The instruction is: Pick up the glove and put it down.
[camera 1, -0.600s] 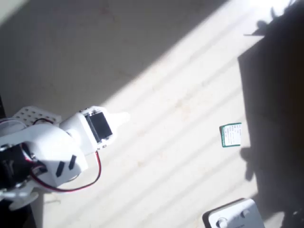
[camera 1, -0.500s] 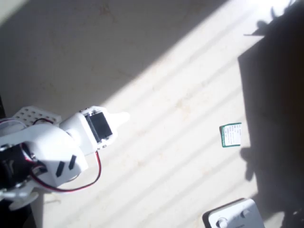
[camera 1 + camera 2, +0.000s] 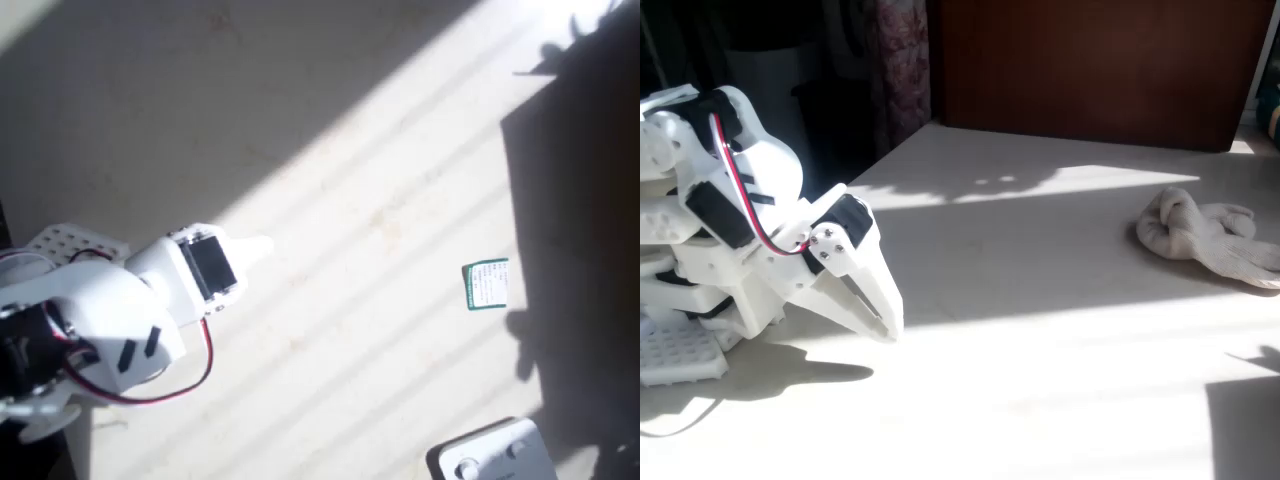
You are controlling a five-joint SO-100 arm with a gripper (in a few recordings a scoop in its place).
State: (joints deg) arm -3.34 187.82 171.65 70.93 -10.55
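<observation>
We count one white gripper (image 3: 885, 322), folded low at the left of the fixed view with its two fingers pressed together into a single downward-pointing wedge, the tip at or just above the table (image 3: 1040, 380); it has hold of nothing. In the overhead view the same gripper (image 3: 255, 250) shows as a pale pointed tip jutting from the white arm (image 3: 110, 320) at the lower left, with one red wire (image 3: 205, 360) looping beside the arm's body. Moving outward from the fingertip, we see one glove (image 3: 1205, 235), well apart from the gripper, far across the table to the right and somewhat further back in the fixed view. It is cream-beige soft fabric, lying crumpled on the tabletop, with a bunched, knotted-looking end toward the gripper and stubby fingers trailing away to the right edge of the picture, in the shade. In the overhead view we count one small green-edged white card (image 3: 487, 285) lying flat on the table, well to the right of the gripper tip, and one white plastic part (image 3: 490, 455) at the bottom edge, below the card.
</observation>
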